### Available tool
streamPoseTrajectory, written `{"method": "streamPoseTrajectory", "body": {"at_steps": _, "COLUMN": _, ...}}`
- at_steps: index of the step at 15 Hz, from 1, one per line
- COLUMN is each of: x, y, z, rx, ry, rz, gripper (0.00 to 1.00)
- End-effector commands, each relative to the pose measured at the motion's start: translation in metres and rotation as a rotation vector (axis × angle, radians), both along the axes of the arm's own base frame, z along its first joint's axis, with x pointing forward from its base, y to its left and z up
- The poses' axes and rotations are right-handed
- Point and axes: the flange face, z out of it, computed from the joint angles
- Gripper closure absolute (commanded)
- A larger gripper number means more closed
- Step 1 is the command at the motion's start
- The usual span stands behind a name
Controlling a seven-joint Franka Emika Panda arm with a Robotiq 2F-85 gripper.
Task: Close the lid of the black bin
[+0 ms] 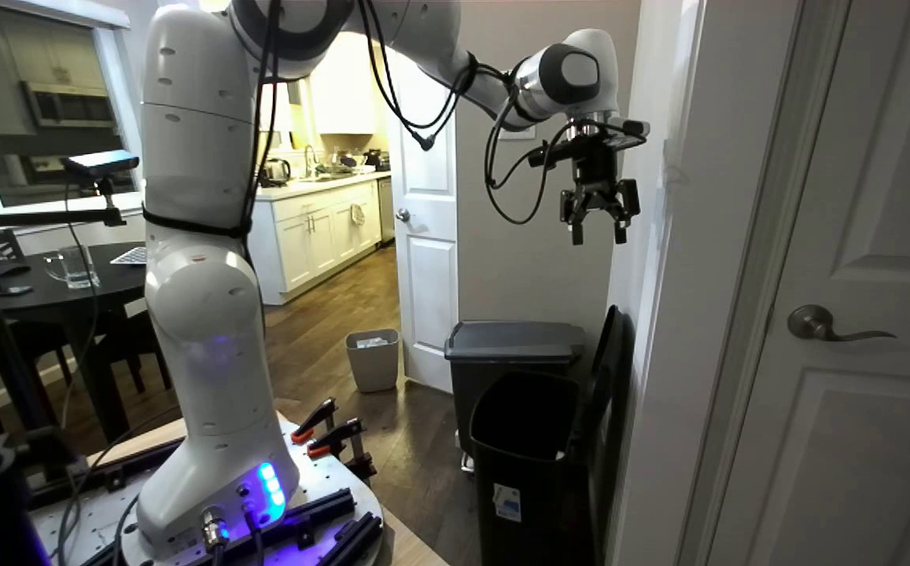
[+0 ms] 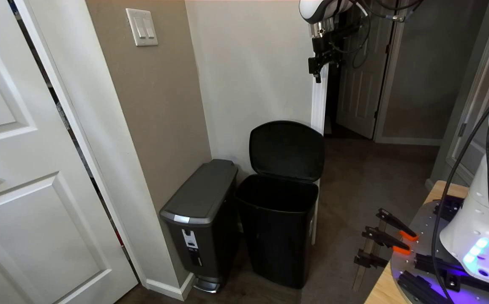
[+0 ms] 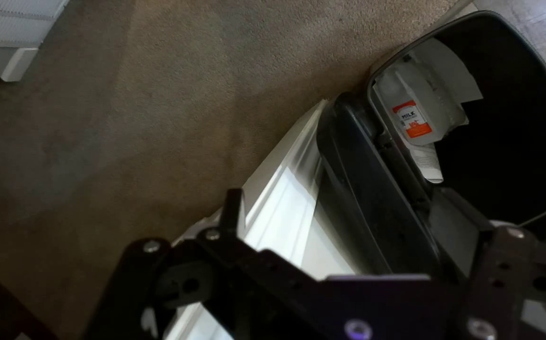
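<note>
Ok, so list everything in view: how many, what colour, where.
Black bin: 1, black, beside pedal bin
Lid: 1, black, standing open on black bin
Milk jug: 1, whitish, inside black bin
Pedal bin: 1, dark grey, by wall
Small bin: 1, pale, beside a door
Switch plate: 1, white, on wall
Doors: several, pale, around the room
Kitchen cabinets: several, white, background
Table: 1, black, background
Glass pitcher: 1, clear, on table
Bench: 1, tan, under arm
Clamps: at least 2, black and orange, on bench
Arm: 1, white, on bench
Claw: 1, black, open, higher than lid
</note>
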Motion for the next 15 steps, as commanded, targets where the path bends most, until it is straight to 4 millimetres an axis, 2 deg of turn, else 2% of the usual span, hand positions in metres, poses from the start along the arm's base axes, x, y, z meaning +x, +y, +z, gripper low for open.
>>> {"method": "streamPoseTrajectory", "body": {"at_steps": 1, "x": 0.0, "y": 0.0, "z": 0.001, "rx": 0.0, "ry": 0.001, "rz": 0.0, "gripper": 0.0}}
{"method": "streamPoseTrajectory", "body": {"at_steps": 4, "x": 0.0, "y": -0.001, "z": 0.001, "rx": 0.0, "ry": 0.001, "rz": 0.0, "gripper": 0.0}}
{"method": "streamPoseTrajectory", "body": {"at_steps": 6, "x": 0.01, "y": -0.007, "z": -0.009, "rx": -0.024, "ry": -0.017, "rz": -0.001, "gripper": 0.0}}
{"method": "streamPoseTrajectory", "body": {"at_steps": 12, "x": 0.07, "y": 0.001, "z": -0.068, "rx": -0.02, "ry": -0.073, "rz": 0.075, "gripper": 0.0}}
{"method": "streamPoseTrajectory", "body": {"at_steps": 15, "x": 0.093, "y": 0.005, "z": -0.089, "rx": -0.023, "ry": -0.066, "rz": 0.082, "gripper": 0.0}}
